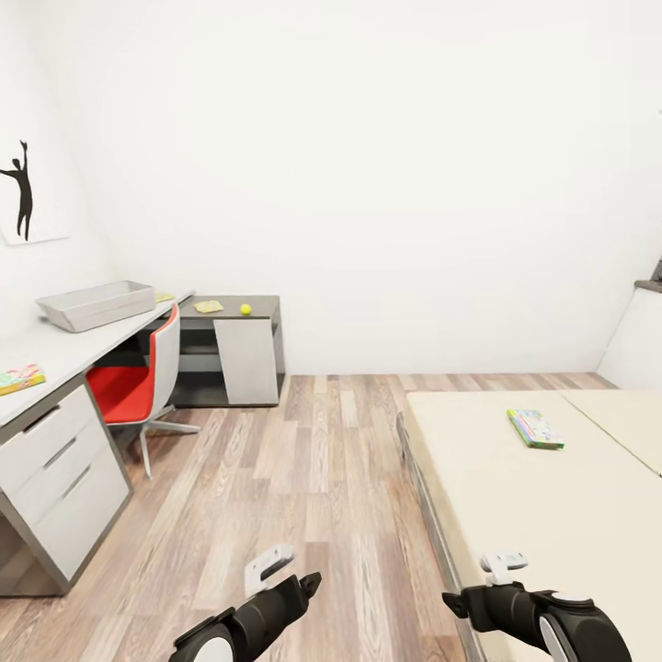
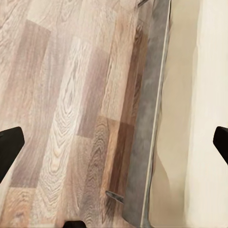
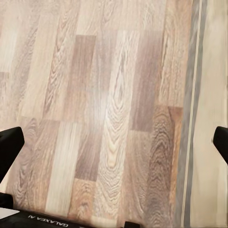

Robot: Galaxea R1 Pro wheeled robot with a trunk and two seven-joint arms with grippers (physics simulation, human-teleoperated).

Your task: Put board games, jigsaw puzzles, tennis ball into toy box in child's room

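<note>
**Grey toy box on the desk, toys spread around the room**

Grey and lidless, the toy box (image 1: pixel 97 304) sits on the long pale table (image 1: pixel 55 354) at our left, close to the wall. Past it, a thin yellow sheet (image 1: pixel 165 297) lies near the table's far end; it is too small for us to say what it is. A jigsaw (image 1: pixel 209 306) rests on the lower dark side table (image 1: pixel 262 304), and the tennis ball (image 1: pixel 245 309) lies just beside it. Nearer to us, a colourful flat item (image 1: pixel 21 378) lies on the table's front stretch, above the white drawers (image 1: pixel 55 464); we cannot tell whether it is a game or a puzzle. A red chair (image 1: pixel 140 382) stands tucked at the table.

On our right, one green-edged board game (image 1: pixel 534 428) lies flat on the beige bed (image 1: pixel 552 515), well apart from the table.

A black silhouette picture (image 1: pixel 22 190) hangs on the left wall. Wood planks (image 1: pixel 303 478) cover the floor between table and bed.

Our left gripper (image 2: pixel 114 142) hangs over the planks at the bed's grey edge, its fingers spread wide with nothing between them. Our right gripper (image 3: pixel 114 142) is likewise spread wide and empty, above the floor beside the bed.
</note>
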